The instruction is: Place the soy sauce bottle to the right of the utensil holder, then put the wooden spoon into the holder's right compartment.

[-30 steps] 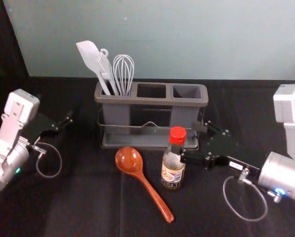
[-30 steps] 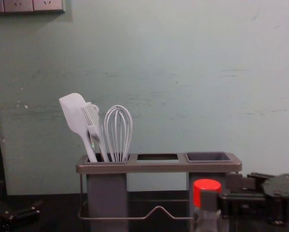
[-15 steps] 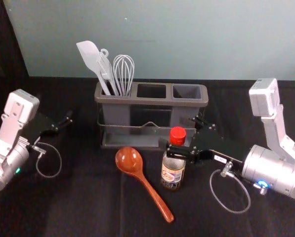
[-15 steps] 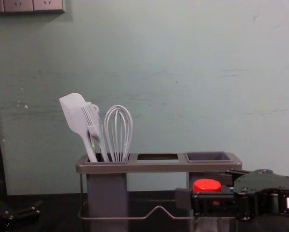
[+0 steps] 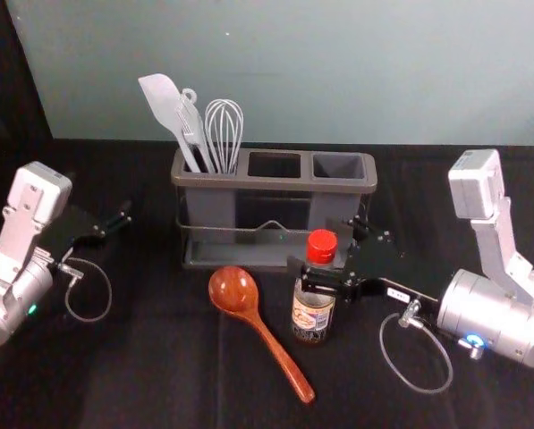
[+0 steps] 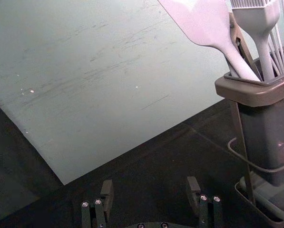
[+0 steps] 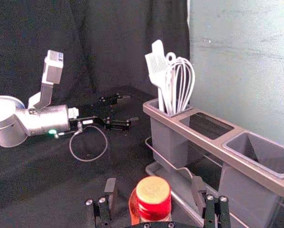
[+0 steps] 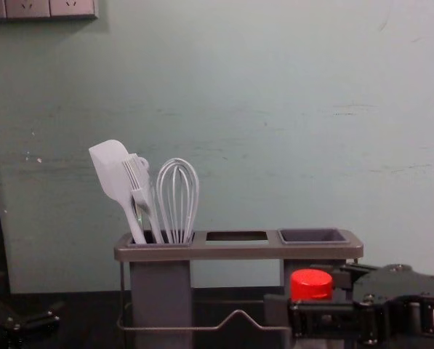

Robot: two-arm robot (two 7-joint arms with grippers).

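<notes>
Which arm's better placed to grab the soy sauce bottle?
Right, I'd say: the right gripper is open around the bottle, reaching in from the destination side; the left gripper hangs well away, beyond the spoon.

Cap (image 5: 322, 243): bright red, its top tan-gold in the right wrist view
Bottle (image 5: 304, 292): clear, dark low down
Label (image 5: 310, 316): white with red-orange print
Spoon (image 5: 234, 290): glossy reddish brown
Holder rim (image 5: 240, 181): brownish grey
Holder cups (image 5: 211, 206): plain darker grey
Spatula (image 5: 162, 101), brush (image 5: 191, 122), whisk (image 5: 224, 125): pale grey
Left gripper (image 5: 123, 217), right gripper (image 5: 323, 246): black
Arm lights: green at left of the head view (image 5: 32, 308), blue at lower right (image 5: 475, 340)
Surface (image 5: 150, 366): black
Wall (image 8: 275, 116): pale grey-green, dark streaks, white specks at left
</notes>
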